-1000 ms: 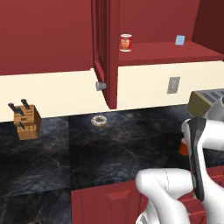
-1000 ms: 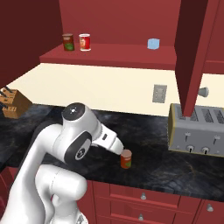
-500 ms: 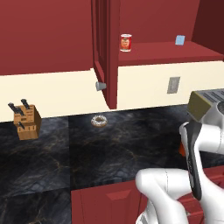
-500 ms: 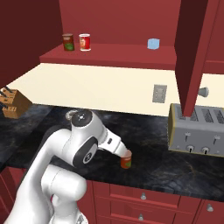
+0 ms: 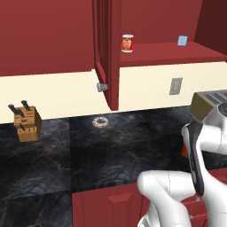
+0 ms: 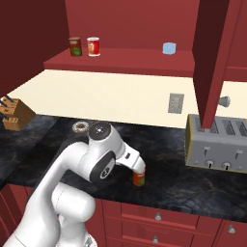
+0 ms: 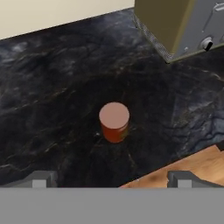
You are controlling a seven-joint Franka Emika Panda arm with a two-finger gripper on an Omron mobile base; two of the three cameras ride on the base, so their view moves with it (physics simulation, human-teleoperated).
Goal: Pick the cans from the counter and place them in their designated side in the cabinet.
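While the gripper (image 7: 111, 179) hangs over the counter (image 7: 52, 87) with its fingers spread wide and nothing between them, a red can (image 7: 114, 122) stands upright mid-frame below it — near the toaster (image 7: 183, 26) at upper right. Two more cans (image 6: 93, 47) sit on the cabinet (image 6: 125, 55) shelf, upper left of the right base view.

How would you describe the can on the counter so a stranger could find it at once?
Start at the black marble counter and the silver toaster. To the toaster's left, near the front edge, stands an upright can below the open claw. Unlike the shelf cans, it stands alone on the worktop.
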